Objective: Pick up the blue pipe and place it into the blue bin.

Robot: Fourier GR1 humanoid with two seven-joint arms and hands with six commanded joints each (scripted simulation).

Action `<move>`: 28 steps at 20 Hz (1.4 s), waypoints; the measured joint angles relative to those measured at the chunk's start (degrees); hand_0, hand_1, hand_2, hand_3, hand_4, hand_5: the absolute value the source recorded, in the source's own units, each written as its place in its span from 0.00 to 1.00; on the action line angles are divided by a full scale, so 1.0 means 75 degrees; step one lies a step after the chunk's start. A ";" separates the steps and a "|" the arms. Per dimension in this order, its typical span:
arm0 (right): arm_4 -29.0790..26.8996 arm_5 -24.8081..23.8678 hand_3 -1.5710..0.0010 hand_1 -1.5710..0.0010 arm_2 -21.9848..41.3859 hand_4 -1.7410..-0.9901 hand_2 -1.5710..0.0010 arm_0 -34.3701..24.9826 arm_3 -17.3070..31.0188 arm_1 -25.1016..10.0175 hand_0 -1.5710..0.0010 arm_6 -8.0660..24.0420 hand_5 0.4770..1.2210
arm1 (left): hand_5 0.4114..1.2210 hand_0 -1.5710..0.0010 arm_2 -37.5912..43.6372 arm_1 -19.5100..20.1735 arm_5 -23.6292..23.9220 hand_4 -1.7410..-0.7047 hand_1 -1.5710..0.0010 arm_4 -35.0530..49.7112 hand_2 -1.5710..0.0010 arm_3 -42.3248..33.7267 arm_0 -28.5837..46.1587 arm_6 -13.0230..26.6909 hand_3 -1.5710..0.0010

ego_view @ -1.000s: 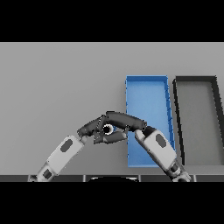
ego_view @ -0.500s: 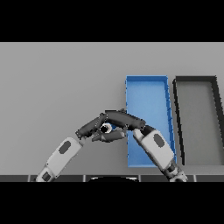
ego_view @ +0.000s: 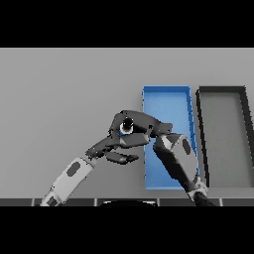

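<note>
Grey worktop (ego_view: 59, 99) carries a blue bin (ego_view: 166, 93) beside a dark bin (ego_view: 223, 94). Just left of the blue bin's wall, the right hand (ego_view: 141, 126) curls around the blue pipe (ego_view: 126, 128). Below it the left hand (ego_view: 111, 149) hangs with relaxed fingers.

- The blue bin (ego_view: 167, 101) is open at the top, and the far part of its floor lies bare, so a hand could come down there.
- Its near part is covered by the right arm (ego_view: 177, 161), which crosses it from the lower edge.
- The 2 hands crowd the bin's left wall: the right hand (ego_view: 139, 128) just beside it, the left hand (ego_view: 110, 149) close below.
- The dark bin (ego_view: 223, 134) stands just right of the blue one, leaving only a thin gap.
- The grey table (ego_view: 59, 99) is free to the left and far side.
</note>
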 measured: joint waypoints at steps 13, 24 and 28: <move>0.1005 -0.0984 0.00 0.00 -0.2104 0.32 0.00 -0.2838 0.2610 -0.1708 0.00 -0.0886 1.00 | 0.08 1.00 0.0016 0.0231 -0.0005 0.87 1.00 -0.0079 1.00 -0.0188 0.0080 0.0054 1.00; 0.2153 -0.1358 0.00 0.00 -0.2972 0.32 0.00 -0.0468 0.3635 -0.2051 0.00 -0.0171 1.00 | 0.07 1.00 0.0052 0.0354 0.0045 0.88 1.00 -0.0102 1.00 -0.0391 0.0182 -0.0008 1.00; 0.2408 -0.2089 0.14 0.00 -0.2579 0.26 0.00 0.0427 0.3773 -0.2181 0.00 0.0063 1.00 | 0.07 1.00 0.0147 0.0405 0.0002 0.88 1.00 -0.0077 1.00 -0.0229 0.0078 0.0050 1.00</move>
